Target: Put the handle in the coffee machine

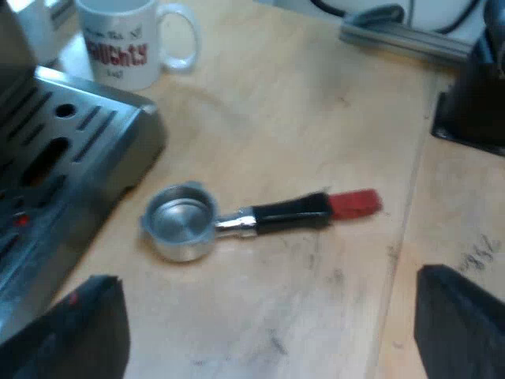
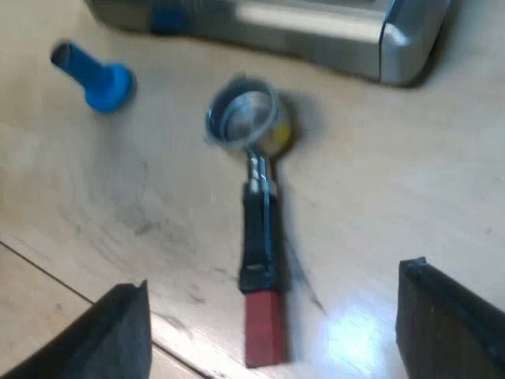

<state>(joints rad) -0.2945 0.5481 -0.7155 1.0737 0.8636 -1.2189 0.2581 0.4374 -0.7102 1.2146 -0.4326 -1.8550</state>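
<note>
Locate holder (image 1: pixel 252 215) lying loose on the table (image 1: pixel 316 118), basket just beside the espresso machine (image 1: pixel 71 150) corner edge, red end out over bare wood. Note mug (image 1: pixel 122 39) and blue tamper (image 2: pixel 95 75) apart from it. Read left gripper (image 1: pixel 264 276) and right gripper (image 2: pixel 272 276) as spread wide, holding and touching nothing.

Metal holder (image 2: pixel 254 213): loose on counter (image 2: pixel 394 174), cup just beside espresso machine (image 2: pixel 316 31), red handle end toward six o'clock. Blue tamper (image 2: pixel 99 79): ten o'clock of cup. Right gripper (image 2: pixel 272 288): fingers spread.
</note>
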